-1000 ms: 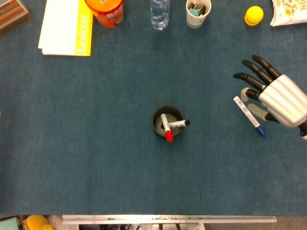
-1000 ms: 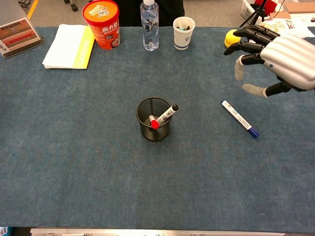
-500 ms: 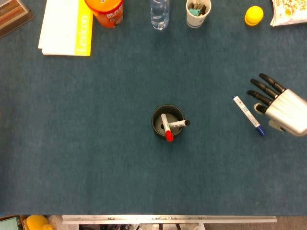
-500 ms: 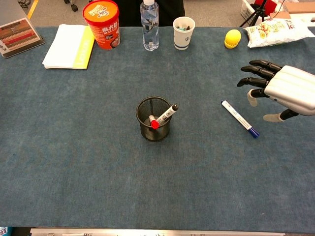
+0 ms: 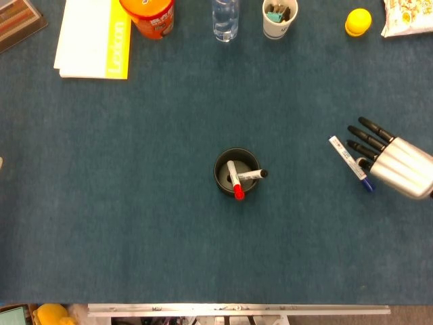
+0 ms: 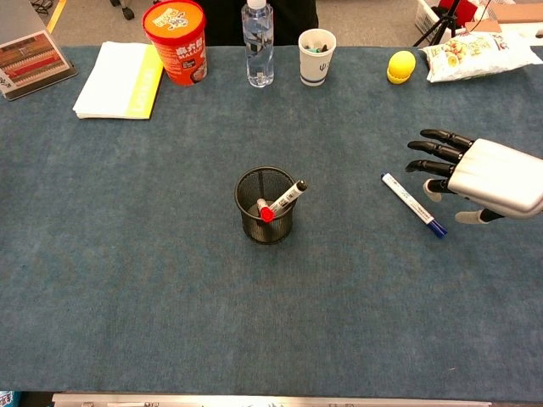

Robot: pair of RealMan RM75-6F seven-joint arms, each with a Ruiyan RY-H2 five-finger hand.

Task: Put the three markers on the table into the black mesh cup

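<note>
Near the right edge of the table, the right hand hangs palm down with its fingers spread apart, holding nothing. Its fingertips sit just beside the blue-capped marker, which lies flat on the table; contact cannot be told. The black mesh cup stands at the table's middle with a red-capped marker and a black-capped marker inside. The left hand is out of sight.

Two markers in cup; third marker right.
</note>
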